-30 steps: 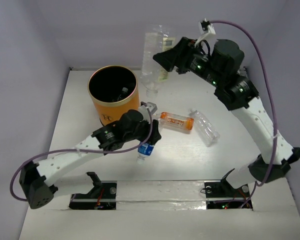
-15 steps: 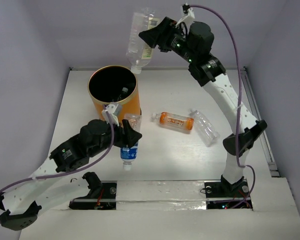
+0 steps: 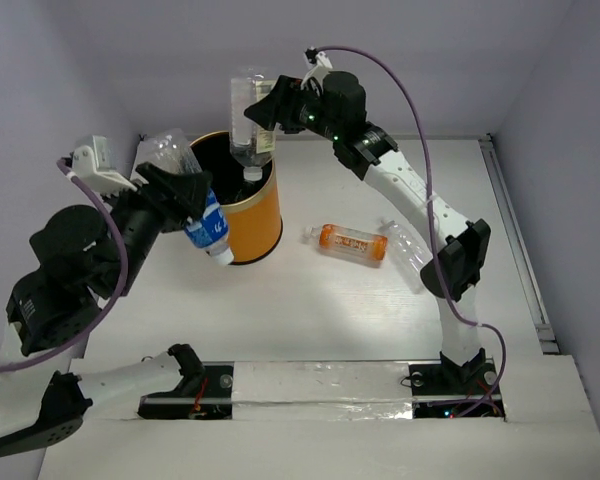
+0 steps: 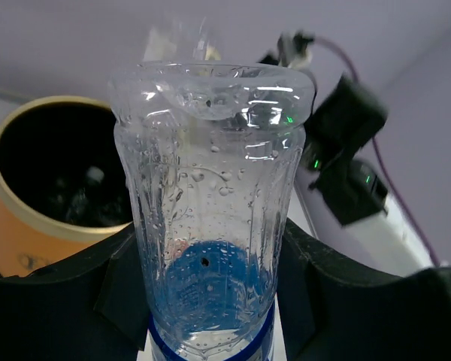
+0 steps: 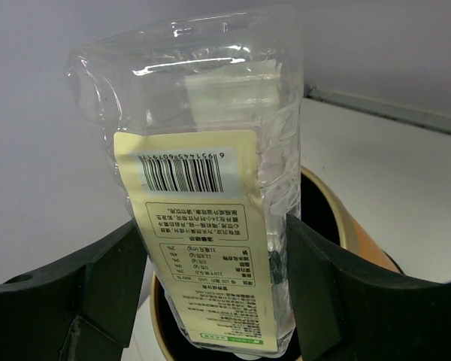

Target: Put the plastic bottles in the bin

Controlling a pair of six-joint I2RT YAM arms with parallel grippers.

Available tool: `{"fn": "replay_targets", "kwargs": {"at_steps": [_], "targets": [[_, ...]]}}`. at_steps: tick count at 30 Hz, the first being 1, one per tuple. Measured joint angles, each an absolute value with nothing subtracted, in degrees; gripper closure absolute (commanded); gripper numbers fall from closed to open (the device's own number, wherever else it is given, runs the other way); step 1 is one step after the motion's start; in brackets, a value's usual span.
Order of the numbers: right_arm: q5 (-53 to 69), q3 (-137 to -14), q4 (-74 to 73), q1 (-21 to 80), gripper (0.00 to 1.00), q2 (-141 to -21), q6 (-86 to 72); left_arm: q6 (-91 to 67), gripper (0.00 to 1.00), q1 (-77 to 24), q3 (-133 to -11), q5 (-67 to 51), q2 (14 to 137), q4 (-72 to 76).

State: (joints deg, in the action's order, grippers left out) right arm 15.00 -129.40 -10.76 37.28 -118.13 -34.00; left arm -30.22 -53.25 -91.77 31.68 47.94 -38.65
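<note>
Two held bottles, one bin (image 3: 260,218).
Right gripper (image 3: 266,110) clamps cream bottle (image 3: 247,125) cap-down over it for dropping; left gripper (image 3: 184,187) grips blue bottle (image 3: 204,222), upper left.

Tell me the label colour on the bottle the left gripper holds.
Blue on the bottle, clearest in the top external view.

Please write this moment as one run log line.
left gripper: shut on blue-label bottle, near bin | right gripper: shut on cream-label bottle, cap down over bin | on table: orange-label bottle, clear bottle
</note>
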Motion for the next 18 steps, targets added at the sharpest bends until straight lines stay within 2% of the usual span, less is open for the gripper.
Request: {"fn": "replay_targets", "kwargs": {"at_steps": [2,5,9,12,15,18], "targets": [[15.0,-128.0,-10.2,38.2,0.38,-118.2,-33.3,-27.3,0.61,-53.3,-96.3,36.4,51.3,-36.4],[14.9,-127.6,-10.3,39.9,0.27,-118.7,-32.1,-21.6,0.61,-53.0,-101.7,40.8,56.1,-33.6],[14.8,-127.5,-10.0,41.8,0.1,-118.8,-31.0,-14.9,0.61,-47.5,-106.4,40.3,62.6,-28.9],[14.5,-126.3,-9.6,42.4,0.04,-118.2,-30.5,-13.8,0.61,-39.6,-106.2,35.1,65.3,-26.9],[13.3,-125.1,-9.9,42.4,0.03,-117.3,-29.8,-13.8,0.61,-31.9,-105.3,29.1,68.5,-26.1],[11.2,-124.4,-10.8,42.3,0.07,-115.8,-28.9,-13.8,0.61,-26.7,-103.8,25.8,71.0,-25.3]]}}
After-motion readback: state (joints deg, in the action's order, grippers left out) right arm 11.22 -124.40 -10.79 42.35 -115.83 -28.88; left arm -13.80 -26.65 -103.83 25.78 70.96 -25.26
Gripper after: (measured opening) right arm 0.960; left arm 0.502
